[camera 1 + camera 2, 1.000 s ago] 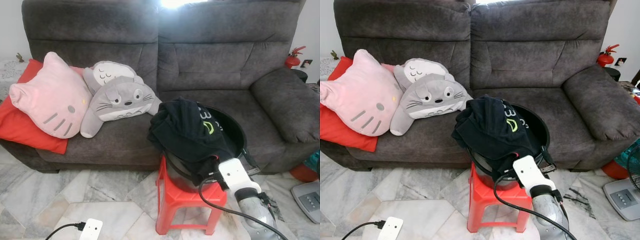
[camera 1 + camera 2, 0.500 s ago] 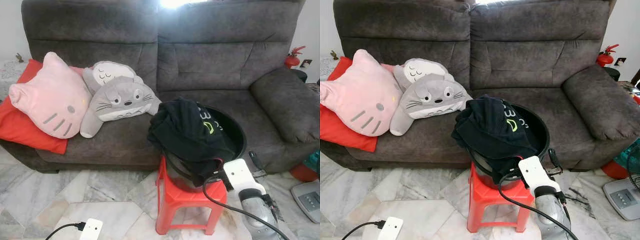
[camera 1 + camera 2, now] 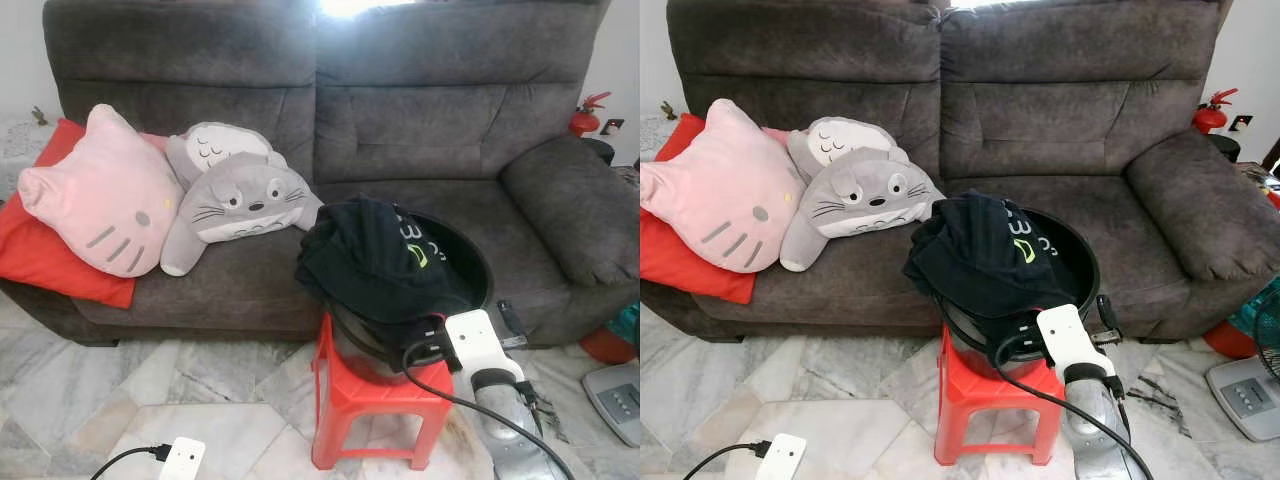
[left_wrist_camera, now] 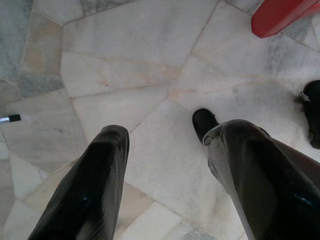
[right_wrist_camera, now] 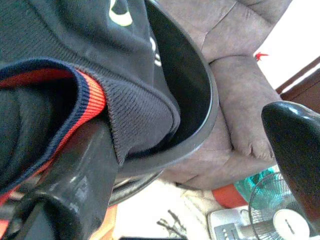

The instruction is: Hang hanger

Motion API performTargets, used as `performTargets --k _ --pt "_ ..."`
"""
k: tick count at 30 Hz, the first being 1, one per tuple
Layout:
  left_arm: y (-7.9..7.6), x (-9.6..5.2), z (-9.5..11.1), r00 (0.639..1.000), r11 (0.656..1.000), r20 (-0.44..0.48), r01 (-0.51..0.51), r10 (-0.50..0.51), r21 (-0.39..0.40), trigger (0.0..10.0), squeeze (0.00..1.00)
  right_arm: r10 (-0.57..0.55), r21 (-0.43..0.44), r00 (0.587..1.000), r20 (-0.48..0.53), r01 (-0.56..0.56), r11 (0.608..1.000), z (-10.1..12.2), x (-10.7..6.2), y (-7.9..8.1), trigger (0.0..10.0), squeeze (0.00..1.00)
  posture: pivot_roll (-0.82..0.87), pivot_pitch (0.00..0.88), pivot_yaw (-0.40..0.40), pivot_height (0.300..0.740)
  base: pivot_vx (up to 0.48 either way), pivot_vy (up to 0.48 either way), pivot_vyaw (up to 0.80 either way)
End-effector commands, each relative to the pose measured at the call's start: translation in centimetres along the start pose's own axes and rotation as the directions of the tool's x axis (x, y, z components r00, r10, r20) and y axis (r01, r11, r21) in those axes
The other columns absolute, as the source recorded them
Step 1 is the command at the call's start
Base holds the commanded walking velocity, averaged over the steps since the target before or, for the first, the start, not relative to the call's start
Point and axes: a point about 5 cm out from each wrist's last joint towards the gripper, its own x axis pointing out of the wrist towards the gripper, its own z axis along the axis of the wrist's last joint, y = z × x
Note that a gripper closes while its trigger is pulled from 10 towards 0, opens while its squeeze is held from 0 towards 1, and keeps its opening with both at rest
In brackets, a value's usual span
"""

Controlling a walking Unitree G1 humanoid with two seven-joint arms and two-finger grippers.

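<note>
A dark garment (image 3: 378, 258) with red-and-navy trim lies heaped in a black basin (image 3: 474, 262) that rests on a red stool (image 3: 372, 398) in front of the sofa. My right gripper (image 5: 200, 132) is at the basin's front rim and stands open. One finger (image 5: 75, 170) lies against the garment's trimmed edge (image 5: 90, 95), and the other finger (image 5: 295, 145) is outside the rim. The right wrist (image 3: 480, 345) carries a white box and a black cable. My left gripper (image 4: 170, 137) hangs open over the marble floor, holding nothing. I see no hanger.
A grey sofa (image 3: 420, 130) stands behind the stool, with a pink cat pillow (image 3: 100, 195), a grey plush (image 3: 240, 200) and a red cushion (image 3: 40, 250) on its left seat. The white camera mount on my left wrist is above the floor at front left. A grey device (image 3: 618, 398) sits at right.
My right wrist has shifted slightly to the right along the basin's front rim. The garment and basin have stayed where they were.
</note>
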Motion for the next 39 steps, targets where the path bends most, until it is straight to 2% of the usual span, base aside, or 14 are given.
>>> performTargets --k 1,9,11,18,19,20,21,39 --pt "-0.1 0.0 -0.2 1.0 1.0 -0.008 0.001 0.0 0.016 10.0 0.0 -0.026 0.001 1.0 0.009 0.026 1.0 0.0 0.4 -0.3 10.0 0.0 -0.17 0.0 0.006 0.727 0.0 0.0 0.0" --pt "0.0 0.0 -0.2 1.0 1.0 -0.006 0.003 -0.003 0.013 10.0 0.0 -0.118 -0.012 0.993 -0.032 0.117 0.993 -0.5 1.0 -1.2 10.0 0.0 -0.17 0.0 0.009 0.727 0.0 0.0 0.0" --pt "-0.1 0.0 -0.1 1.0 1.0 -0.005 0.005 -0.005 0.014 10.0 0.0 -0.173 0.015 0.981 -0.092 0.175 0.984 -1.2 1.2 -1.9 10.0 0.0 -0.17 0.0 0.01 0.727 0.0 0.0 0.0" --pt "-0.2 0.0 -0.1 1.0 1.0 -0.003 0.005 -0.005 0.017 10.0 0.0 -0.197 0.057 0.972 -0.13 0.205 0.977 -1.8 1.4 -2.2 10.0 0.0 -0.17 0.0 0.012 0.727 0.0 0.0 0.0" --pt "-0.2 0.0 -0.1 1.0 1.0 -0.003 0.005 -0.005 0.018 10.0 0.0 -0.191 0.064 0.974 -0.122 0.2 0.978 -1.7 1.5 -2.1 9.5 0.0 -0.17 0.0 0.012 0.727 0.0 0.0 0.0" --pt "-0.2 0.0 -0.1 1.0 1.0 -0.004 0.005 -0.005 0.018 10.0 0.0 -0.189 0.069 0.975 -0.118 0.198 0.978 -1.6 1.5 -2.1 2.5 0.0 -0.17 0.0 0.012 0.727 0.0 0.0 0.0" --pt "-0.2 0.0 -0.1 1.0 1.0 -0.004 0.005 -0.005 0.018 10.0 0.0 -0.186 0.074 0.976 -0.113 0.195 0.978 -1.5 1.6 -2.0 0.0 0.0 -0.17 0.0 0.012 0.727 0.0 0.0 0.0" --pt "0.0 0.0 -0.1 1.0 1.0 -0.003 -0.002 0.002 0.026 10.0 0.0 -0.164 0.104 0.984 -0.066 0.17 0.98 -0.6 2.0 -1.5 0.0 0.0 -0.17 0.0 0.013 0.727 0.0 0.0 0.0"
